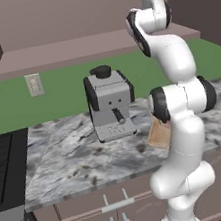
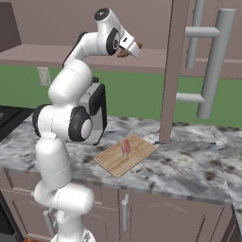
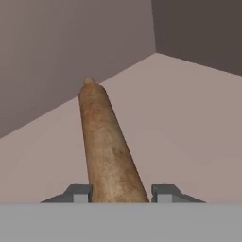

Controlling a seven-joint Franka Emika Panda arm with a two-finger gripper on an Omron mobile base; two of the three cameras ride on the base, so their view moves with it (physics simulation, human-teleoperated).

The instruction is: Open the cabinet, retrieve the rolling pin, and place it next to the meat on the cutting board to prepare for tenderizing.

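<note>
The hand view has the tan-brown rolling pin [image 3: 106, 146] running away from me between my fingertips [image 3: 78, 193], with my gripper [image 3: 120, 193] shut on its near end. It is held up, with the pale floor inside the cabinet [image 3: 189, 118] and the back corner behind it. From the right base view my gripper [image 2: 131, 47] is raised at cabinet height with a bit of brown rolling pin [image 2: 124, 53] at the fingers. The cabinet door [image 2: 172, 71] stands open with its long silver handle [image 2: 212, 61]. Below on the counter lies the cutting board [image 2: 125, 156] [image 1: 159, 134] with the meat [image 2: 126, 147] on it.
A grey coffee machine [image 1: 110, 102] stands on the marble counter [image 1: 65, 160] left of the board. A stove [image 1: 2, 165] is at the far left. A lower cabinet with short handles [image 1: 118, 207] sits under the counter. The open door edge hangs over the counter right of the board.
</note>
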